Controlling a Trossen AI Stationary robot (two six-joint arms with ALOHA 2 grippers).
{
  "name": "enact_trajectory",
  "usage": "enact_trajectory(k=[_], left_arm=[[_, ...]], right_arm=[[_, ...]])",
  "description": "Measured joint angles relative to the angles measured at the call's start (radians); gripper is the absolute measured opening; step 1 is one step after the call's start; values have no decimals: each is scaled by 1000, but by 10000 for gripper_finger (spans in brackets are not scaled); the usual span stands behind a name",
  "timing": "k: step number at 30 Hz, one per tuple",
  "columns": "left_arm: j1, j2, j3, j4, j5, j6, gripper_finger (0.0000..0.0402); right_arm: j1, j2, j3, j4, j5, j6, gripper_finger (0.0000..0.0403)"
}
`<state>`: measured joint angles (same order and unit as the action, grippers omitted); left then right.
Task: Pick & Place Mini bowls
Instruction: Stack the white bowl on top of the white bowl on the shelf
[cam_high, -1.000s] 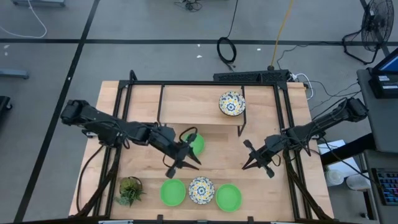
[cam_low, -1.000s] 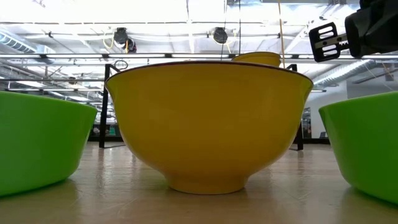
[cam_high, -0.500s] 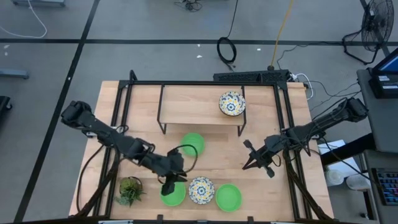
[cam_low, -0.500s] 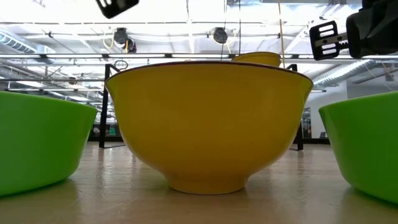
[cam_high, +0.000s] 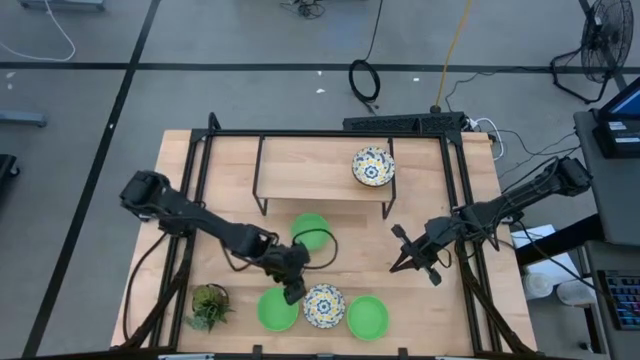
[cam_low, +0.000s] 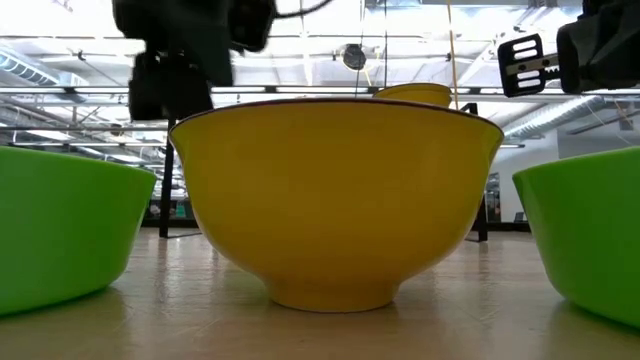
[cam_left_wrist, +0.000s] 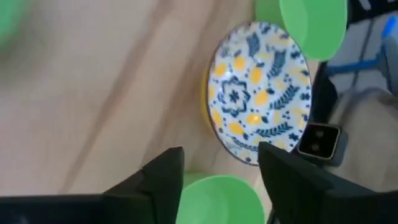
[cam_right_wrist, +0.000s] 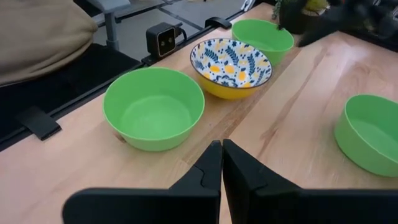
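The left end effector (cam_high: 292, 291) hangs over the front row of bowls, its fingers (cam_left_wrist: 163, 177) spread wide and empty, in the air above the green bowl (cam_high: 278, 309) that stands just beside the patterned bowl (cam_high: 324, 305). Taking that patterned bowl as the landmark: a second green bowl (cam_high: 367, 317) stands just beside it on the other side, a third green bowl (cam_high: 311, 231) lies behind it toward the black frame, and another patterned bowl (cam_high: 372, 166) sits well behind it on the raised shelf (cam_high: 300, 170). The potted plant (cam_high: 209, 305) is beyond the nearer green bowl, away from the patterned one. Only five bowls show.

The bowls look small, light and rigid, with smooth glossy walls, so they will likely slip if squeezed across the curved outside. The low view shows the patterned bowl's (cam_low: 335, 200) wall flaring out from a narrow foot, which gives an outside pinch little to bite on. The better hold, in my judgement, is on the rim: one finger inside, one outside, pinching the thin wall. If they are ceramic they could chip when knocked against a neighbour, and the front three stand close together, so a straight lift seems wise.

The right end effector (cam_high: 398, 249) waits well to the side of the patterned bowl, its fingers (cam_right_wrist: 214, 168) pressed together with nothing between them.
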<state>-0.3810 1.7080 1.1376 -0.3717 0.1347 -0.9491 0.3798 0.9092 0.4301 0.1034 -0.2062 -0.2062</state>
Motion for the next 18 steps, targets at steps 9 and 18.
enact_trajectory(k=[9,18], left_arm=[[2,110,-1,32,109,5,239],[20,118,-1,57,98,6,239]], right_arm=[[0,0,0,-3,0,1,0],[0,0,0,-2,0,2,0]])
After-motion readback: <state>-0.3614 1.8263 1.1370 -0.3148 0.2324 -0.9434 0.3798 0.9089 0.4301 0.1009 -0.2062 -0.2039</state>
